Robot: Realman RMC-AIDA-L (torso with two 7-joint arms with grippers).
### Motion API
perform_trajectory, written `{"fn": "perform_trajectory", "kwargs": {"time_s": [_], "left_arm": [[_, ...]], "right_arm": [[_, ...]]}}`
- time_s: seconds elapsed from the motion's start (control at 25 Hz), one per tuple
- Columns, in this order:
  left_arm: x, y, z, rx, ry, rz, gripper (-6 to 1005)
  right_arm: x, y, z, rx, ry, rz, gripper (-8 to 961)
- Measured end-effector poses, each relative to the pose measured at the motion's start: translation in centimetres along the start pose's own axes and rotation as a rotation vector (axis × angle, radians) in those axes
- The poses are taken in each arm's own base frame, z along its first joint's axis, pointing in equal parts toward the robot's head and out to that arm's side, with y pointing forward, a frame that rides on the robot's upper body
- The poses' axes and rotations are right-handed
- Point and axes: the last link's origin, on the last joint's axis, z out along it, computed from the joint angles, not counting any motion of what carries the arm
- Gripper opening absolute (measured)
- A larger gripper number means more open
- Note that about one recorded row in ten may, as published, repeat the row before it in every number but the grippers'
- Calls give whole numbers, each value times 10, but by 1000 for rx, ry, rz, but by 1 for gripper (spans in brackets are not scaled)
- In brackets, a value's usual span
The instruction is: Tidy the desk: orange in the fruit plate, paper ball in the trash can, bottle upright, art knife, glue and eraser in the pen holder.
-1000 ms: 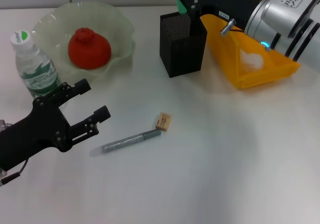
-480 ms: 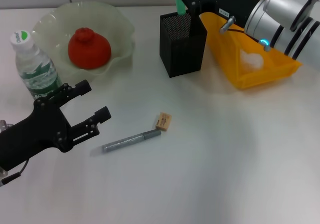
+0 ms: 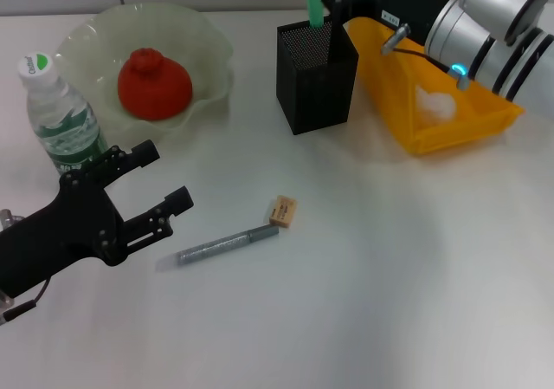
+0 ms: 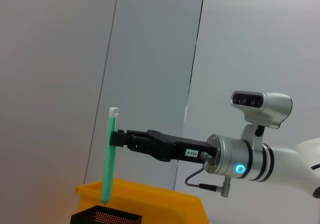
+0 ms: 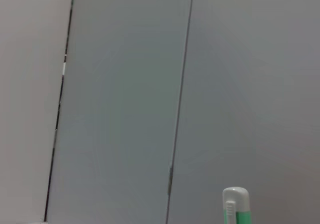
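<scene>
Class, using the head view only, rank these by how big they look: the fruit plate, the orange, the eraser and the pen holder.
1. fruit plate
2. pen holder
3. orange, close in apparent size to the pen holder, so this order is unsure
4. eraser

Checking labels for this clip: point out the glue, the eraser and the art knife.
glue (image 4: 108,156): head view, middle of the grey barrel.
eraser (image 3: 282,211): head view, top face.
art knife (image 3: 216,248): left wrist view, mid-shaft.

The pen holder (image 3: 316,75) stands at centre, the trash can (image 3: 437,103) just to its right holding the paper ball (image 3: 436,103). Left of it, the fruit plate (image 3: 208,51) holds the orange (image 3: 154,83); the bottle (image 3: 59,116), eraser (image 3: 282,211) and glue lie nearer the robot.
</scene>
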Motion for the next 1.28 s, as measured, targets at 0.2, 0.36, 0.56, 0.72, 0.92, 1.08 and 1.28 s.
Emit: {"fn": "perform_trajectory", "kwargs": {"time_s": [0.2,0.36,0.56,0.72,0.92,1.08,1.28], "left_arm": [[0,0,0,2,0,0,799],[0,0,-1,5,0,1,799],[0,-1,-1,7,0,10,800],[0,-1,-1,7,-3,12,800],[0,-1,0,6,-4,12,799],[0,-1,-1,6,-5,11,799],[-1,-1,-1,7,-6,11,799]], "right_arm": [[-2,-3,-1,21,-14,16,172],[-1,-2,0,18,-11,16,174],[-1,-2,0,21,-12,19,177],[0,-3,-2,26,-12,24,179],[1,-2,-2,23,-7,44,181],[3,-2,-3,26,-2,55,183],[4,-2,-4,22,4,86,186]]}}
